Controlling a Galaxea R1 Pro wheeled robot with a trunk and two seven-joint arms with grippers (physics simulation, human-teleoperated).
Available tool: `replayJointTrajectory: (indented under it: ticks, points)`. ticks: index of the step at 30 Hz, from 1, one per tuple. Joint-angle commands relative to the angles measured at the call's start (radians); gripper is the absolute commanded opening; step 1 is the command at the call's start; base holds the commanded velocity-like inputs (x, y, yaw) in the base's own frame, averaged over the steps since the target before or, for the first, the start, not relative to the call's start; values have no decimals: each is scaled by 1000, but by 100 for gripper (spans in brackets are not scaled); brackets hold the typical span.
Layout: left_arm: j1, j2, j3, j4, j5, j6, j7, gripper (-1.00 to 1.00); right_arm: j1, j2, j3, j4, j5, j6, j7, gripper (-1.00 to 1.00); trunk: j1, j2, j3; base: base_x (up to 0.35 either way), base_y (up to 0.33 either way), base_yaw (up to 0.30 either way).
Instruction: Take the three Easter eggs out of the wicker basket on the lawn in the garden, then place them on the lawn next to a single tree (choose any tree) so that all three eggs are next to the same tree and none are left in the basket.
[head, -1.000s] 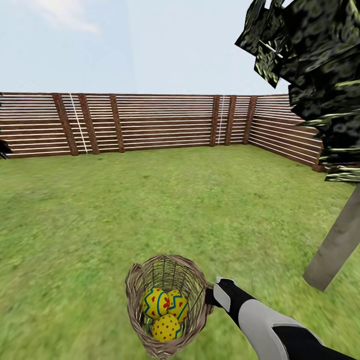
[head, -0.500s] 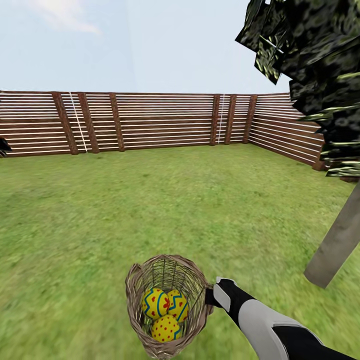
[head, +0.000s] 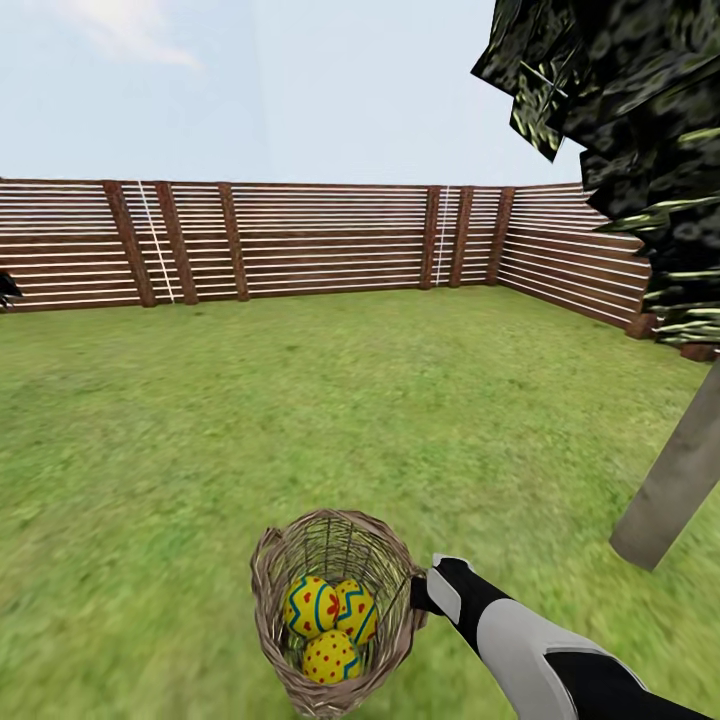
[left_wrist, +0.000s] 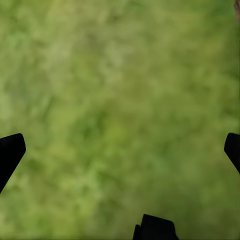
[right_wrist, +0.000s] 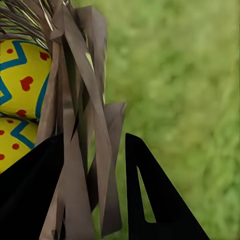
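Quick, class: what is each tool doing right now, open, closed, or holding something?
Left tool: open, over bare lawn.
Right tool: closed on the wicker basket rim, three Easter eggs inside.

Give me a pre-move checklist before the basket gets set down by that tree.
1. Right tool shut on the wicker basket rim: ok.
2. All three Easter eggs inside the basket: ok.
3. Tree trunk in sight, ahead on the right: ok.
4. Lawn between basket and trunk free of obstacles: ok.
5. Left tool open over grass, ready to pick eggs: ok.
6. Basket's height above the grass: cannot tell.
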Motion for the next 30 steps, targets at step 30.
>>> replayJointTrajectory:
  ticks: [30]
  points:
    - [1,0,-1,-3,5,6,4,100,0,1,-13,-1,-10,2,-4,-100,115,-211,-95,0,0,0]
